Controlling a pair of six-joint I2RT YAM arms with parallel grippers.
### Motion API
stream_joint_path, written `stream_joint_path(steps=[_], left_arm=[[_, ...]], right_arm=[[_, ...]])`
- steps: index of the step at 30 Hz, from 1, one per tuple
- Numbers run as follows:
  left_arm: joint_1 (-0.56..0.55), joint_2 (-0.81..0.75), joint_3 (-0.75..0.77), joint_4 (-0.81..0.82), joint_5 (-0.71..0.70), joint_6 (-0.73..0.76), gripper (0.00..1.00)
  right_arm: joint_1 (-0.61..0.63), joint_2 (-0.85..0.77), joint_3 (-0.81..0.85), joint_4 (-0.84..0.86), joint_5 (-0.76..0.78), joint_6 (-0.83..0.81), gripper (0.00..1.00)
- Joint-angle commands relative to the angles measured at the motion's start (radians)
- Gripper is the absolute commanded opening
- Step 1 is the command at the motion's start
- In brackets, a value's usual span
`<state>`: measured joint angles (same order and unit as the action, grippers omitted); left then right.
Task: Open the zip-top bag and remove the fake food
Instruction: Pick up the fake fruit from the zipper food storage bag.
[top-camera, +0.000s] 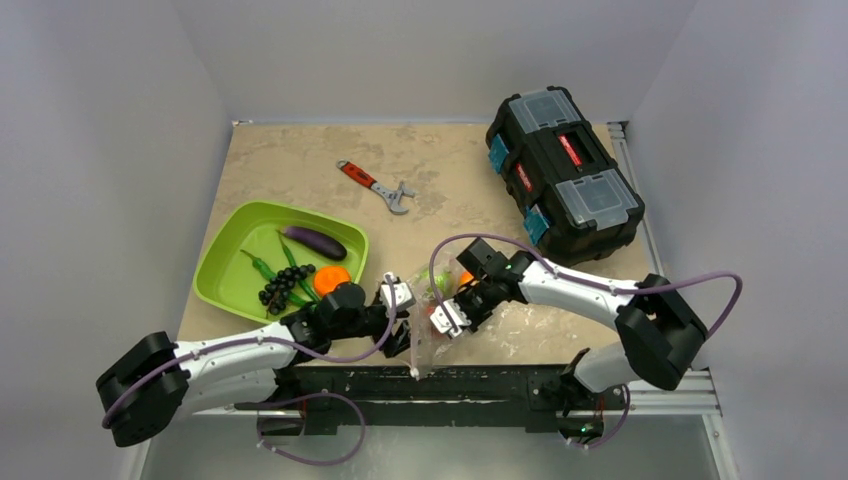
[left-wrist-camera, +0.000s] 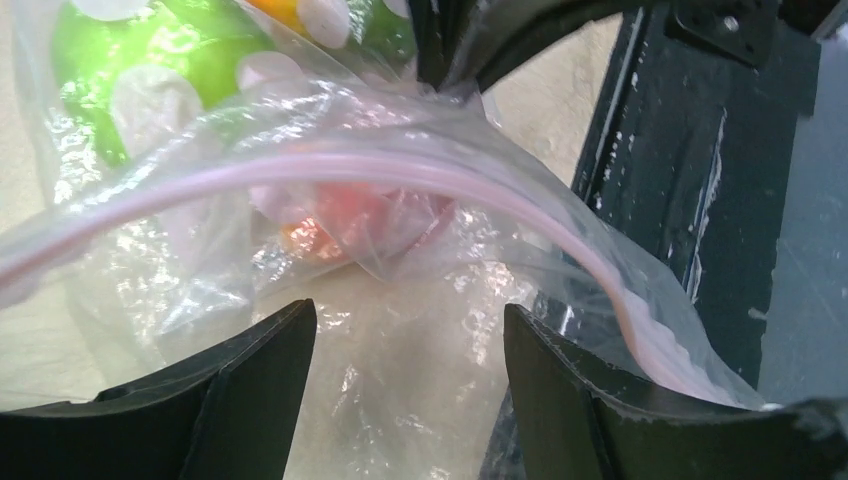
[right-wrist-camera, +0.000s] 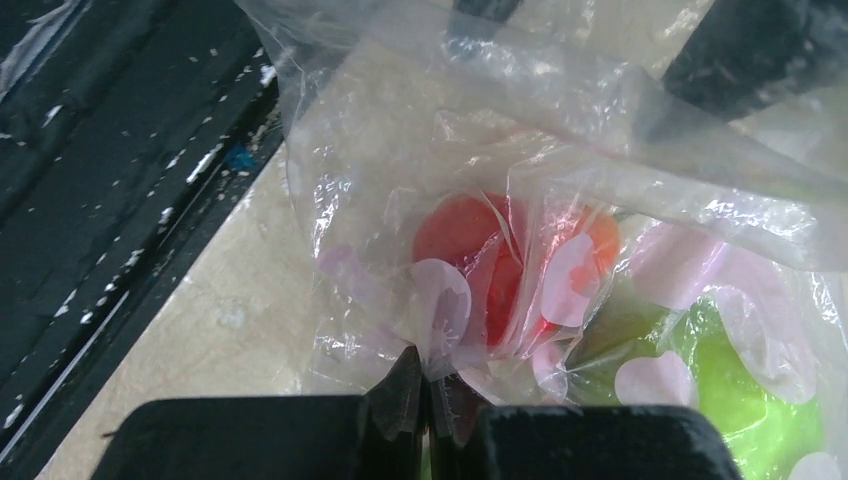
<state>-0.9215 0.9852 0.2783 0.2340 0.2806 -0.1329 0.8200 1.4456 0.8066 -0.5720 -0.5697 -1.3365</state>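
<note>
**Top external view.** The zip-top bag (top-camera: 432, 325) sits at the near edge of the bench (top-camera: 300, 160), between the left tool (top-camera: 398, 298) and the right tool (top-camera: 445, 318). Some fake food (top-camera: 330, 280) lies in the green tray (top-camera: 225, 270), the eggplant (top-camera: 312, 241) among it. More colour shows inside the bag, so the emptying looks only partly done.

**Left wrist view.** The left tool (left-wrist-camera: 410, 400) has its fingers apart and grips nothing. The pink zip strip (left-wrist-camera: 400, 175) arches across just beyond them, with a red piece (left-wrist-camera: 370, 215) behind the film. I cannot tell whether the seal is fully parted. The best grip is likely on a single lip just under the strip, on the side away from the other pinch. Taking both layers would only drag the bag along.

**Right wrist view.** The right tool (right-wrist-camera: 428, 395) is clamped on a fold of the bag's film, with the red piece (right-wrist-camera: 470, 250) and a green piece (right-wrist-camera: 740, 400) just past it. This pinch should hold firm as the anchor. The pull should go slowly and straight apart, since the film looks slippery and may slide out. The mouth should face away from the bench edge, so that loose pieces do not roll off.
</note>
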Motion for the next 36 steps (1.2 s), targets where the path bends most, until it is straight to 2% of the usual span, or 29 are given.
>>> stream_joint_path(steps=[1, 12, 22, 29, 36], left_arm=[[-0.063, -0.008, -0.067, 0.208, -0.020, 0.153, 0.68], [-0.123, 0.099, -0.045, 0.288, -0.090, 0.328, 0.69], [-0.189, 0.174, -0.029, 0.349, -0.154, 0.549, 0.68], [-0.195, 0.282, 0.018, 0.385, -0.141, 0.589, 0.68], [-0.206, 0.419, 0.044, 0.516, -0.120, 0.572, 0.67]], right_arm=[[-0.003, -0.049, -0.019, -0.062, -0.033, -0.114, 0.00], [-0.006, -0.045, -0.033, -0.077, -0.015, -0.155, 0.00], [-0.005, -0.053, -0.031, -0.070, -0.030, -0.148, 0.00], [-0.005, -0.045, -0.021, -0.072, -0.077, -0.135, 0.00], [-0.005, -0.039, -0.016, -0.070, -0.095, -0.123, 0.00]])
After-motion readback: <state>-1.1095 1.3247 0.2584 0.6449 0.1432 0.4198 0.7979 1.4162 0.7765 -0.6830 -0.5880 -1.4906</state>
